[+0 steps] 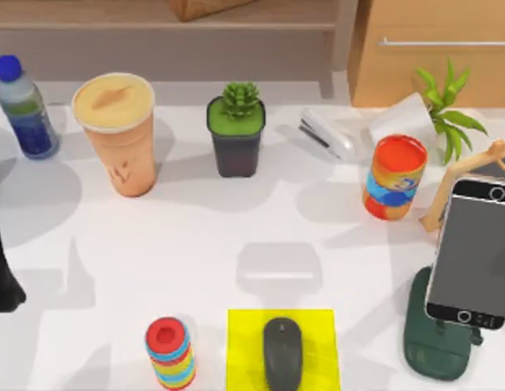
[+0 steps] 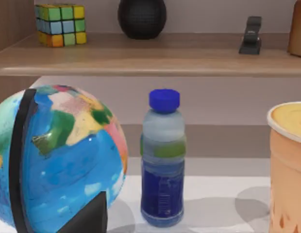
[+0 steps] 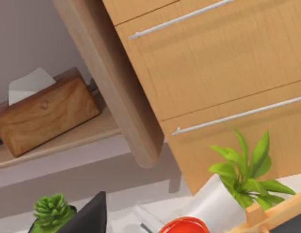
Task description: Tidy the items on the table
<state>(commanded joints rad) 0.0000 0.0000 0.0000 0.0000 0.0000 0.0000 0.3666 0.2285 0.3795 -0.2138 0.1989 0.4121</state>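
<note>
Many items sit spread over the large flat white tabletop (image 1: 204,244). Near the front edge, a small dark grey oval computer mouse (image 1: 283,353) lies on a bright yellow square pad (image 1: 244,358), roughly at the middle. Far to the left, a tall orange-tan cup with a tan lid (image 1: 118,134) stands upright, and a clear water bottle with a blue cap and blue label (image 1: 22,106) stands just left of it, near the far-left corner. At the right edge, a silver-edged black-screen smartphone (image 1: 471,252) is propped up, tilted, over a dark green stand (image 1: 432,350); whether it leans on the stand or is held, I cannot tell.

Along the far side, from the middle to the right, stand a green succulent in a black square pot (image 1: 236,130), a white stapler (image 1: 326,134), a red-topped can with a blue and orange label (image 1: 394,177) and a leafy green plant in a white pot (image 1: 415,114). A short stack of red, blue and yellow rings (image 1: 169,353) stands near the front, left of the yellow pad.

My left arm shows as a dark shape (image 1: 4,269) at the table's left edge. Its wrist view looks over a blue globe (image 2: 58,155), the bottle and the cup toward a wooden shelf (image 2: 150,53) bearing a colour cube (image 2: 59,24) and a black round speaker (image 2: 142,17). I cannot tell how far either claw is spread, or what, if anything, either has hold of. The right wrist view shows a wooden tissue box (image 3: 43,116) on a shelf beside wooden drawers with silver handles (image 3: 228,58).
</note>
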